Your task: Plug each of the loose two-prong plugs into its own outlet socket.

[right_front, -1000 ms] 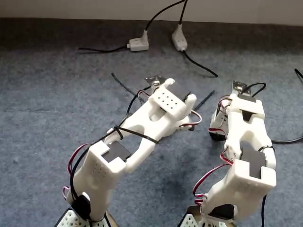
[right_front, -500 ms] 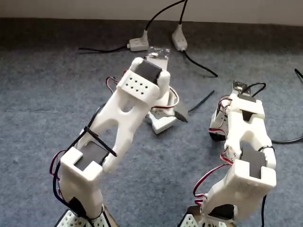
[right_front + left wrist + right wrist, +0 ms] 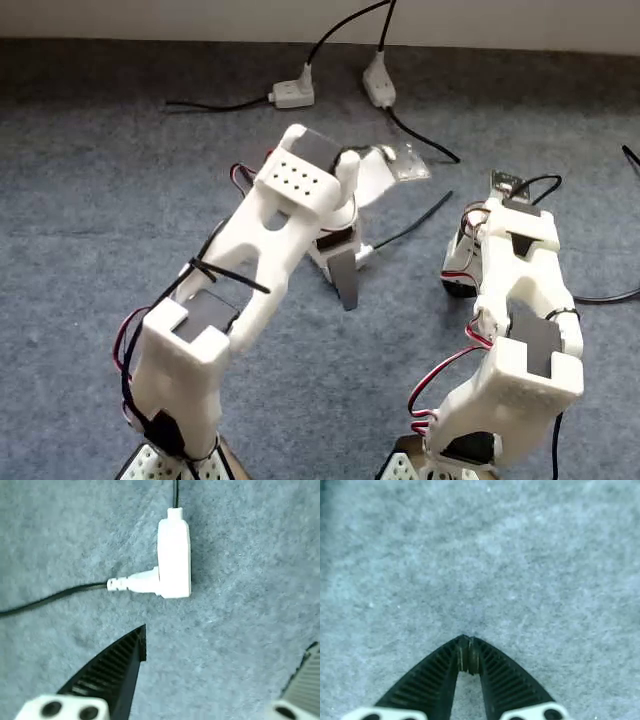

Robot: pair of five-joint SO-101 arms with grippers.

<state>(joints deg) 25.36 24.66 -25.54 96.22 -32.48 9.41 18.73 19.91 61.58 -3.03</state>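
- Nearest, the right gripper (image 3: 468,652) has its fingers pressed together on nothing, tips just over the carpet (image 3: 520,555). It is best kept clear of the work.
- The left gripper (image 3: 227,637) hangs over mid-carpet, spread wide and empty.
- Just past its dark finger (image 3: 122,665) lies the white plug (image 3: 134,581), nose against the side of the white outlet socket (image 3: 174,555). Whether the 2 prongs are fully home cannot be told.
- The sound move, likely: drop straight down and straddle the plug's body, not its black cord (image 3: 45,599). Then clamp firmly and push along the prong line.
- Far off by the wall lie an L-shaped white block (image 3: 290,95) and a slimmer white block (image 3: 378,85), cords attached.
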